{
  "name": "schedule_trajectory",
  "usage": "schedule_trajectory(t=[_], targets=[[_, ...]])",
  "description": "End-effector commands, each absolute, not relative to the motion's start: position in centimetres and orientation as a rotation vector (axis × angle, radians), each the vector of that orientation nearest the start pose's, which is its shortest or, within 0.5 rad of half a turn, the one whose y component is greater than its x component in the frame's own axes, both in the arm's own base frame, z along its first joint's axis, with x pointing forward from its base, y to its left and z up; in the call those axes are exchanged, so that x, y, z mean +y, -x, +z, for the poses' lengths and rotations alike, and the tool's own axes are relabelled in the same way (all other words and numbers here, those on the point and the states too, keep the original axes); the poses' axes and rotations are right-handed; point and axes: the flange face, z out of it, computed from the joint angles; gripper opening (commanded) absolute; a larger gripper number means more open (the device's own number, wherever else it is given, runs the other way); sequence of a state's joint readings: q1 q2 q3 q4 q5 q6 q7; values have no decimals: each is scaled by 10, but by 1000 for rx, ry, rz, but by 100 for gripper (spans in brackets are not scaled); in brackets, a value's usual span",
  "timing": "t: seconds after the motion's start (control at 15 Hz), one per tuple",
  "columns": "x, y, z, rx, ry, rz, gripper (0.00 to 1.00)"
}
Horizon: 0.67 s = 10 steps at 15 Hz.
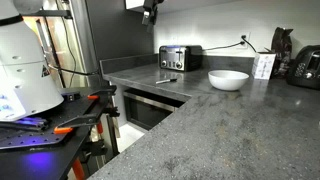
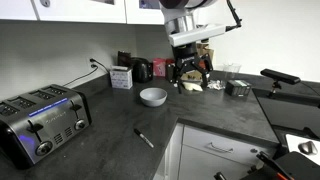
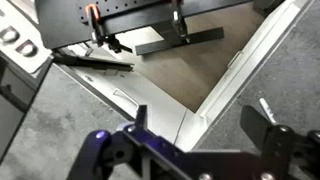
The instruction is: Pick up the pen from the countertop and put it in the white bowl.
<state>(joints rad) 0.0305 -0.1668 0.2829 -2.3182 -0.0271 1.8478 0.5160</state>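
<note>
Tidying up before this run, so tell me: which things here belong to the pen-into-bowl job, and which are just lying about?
Job: pen, white bowl, countertop, hand, open.
Lying about: toaster, small white box.

The countertop (image 1: 200, 130) looks like speckled grey stone, smooth with a dull sheen. Toward three o'clock in an exterior view, the white bowl (image 1: 228, 79) is glossy and ceramic-like. The toaster (image 2: 40, 122) has brushed metal sides and black trim. The pen (image 2: 144, 138) looks whitish with a black cap. The gripper (image 3: 197, 122) is matt black.
</note>
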Motion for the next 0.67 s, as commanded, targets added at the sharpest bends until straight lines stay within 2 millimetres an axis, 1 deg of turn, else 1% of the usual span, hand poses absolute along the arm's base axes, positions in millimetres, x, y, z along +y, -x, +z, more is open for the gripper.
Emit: schedule_trajectory(t=[0.0,0.33,0.47,0.6], targets=[[137,-426,386,333,3286,427,100],[137,-426,386,333,3286,427,100],[140,-431,381,200,3278,371,100],[150,-441,373,7,3231,282,100]])
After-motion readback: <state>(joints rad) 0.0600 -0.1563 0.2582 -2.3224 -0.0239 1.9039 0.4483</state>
